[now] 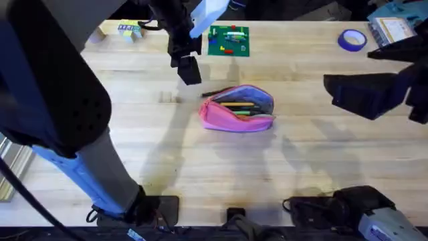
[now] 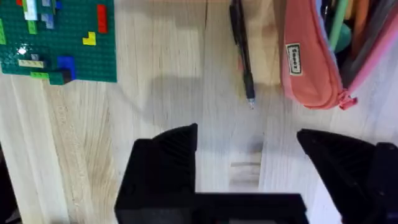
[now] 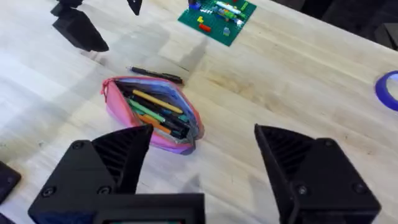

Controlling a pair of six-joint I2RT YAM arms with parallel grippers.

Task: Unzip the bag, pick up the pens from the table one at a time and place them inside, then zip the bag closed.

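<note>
A light wooden butcher-block table [image 1: 200,161] is shown. On it are laid an open pink pencil pouch [image 1: 237,117] with pens inside, a black pen [image 1: 212,94] just behind it, a green brick baseplate [image 1: 229,41], and a blue tape roll [image 1: 352,39].

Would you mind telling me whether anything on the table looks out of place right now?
One black pen lies loose on the table just beside the bag, while the other pens sit inside. The bag's zipper gapes open. Nothing looks spilled or damaged.
</note>
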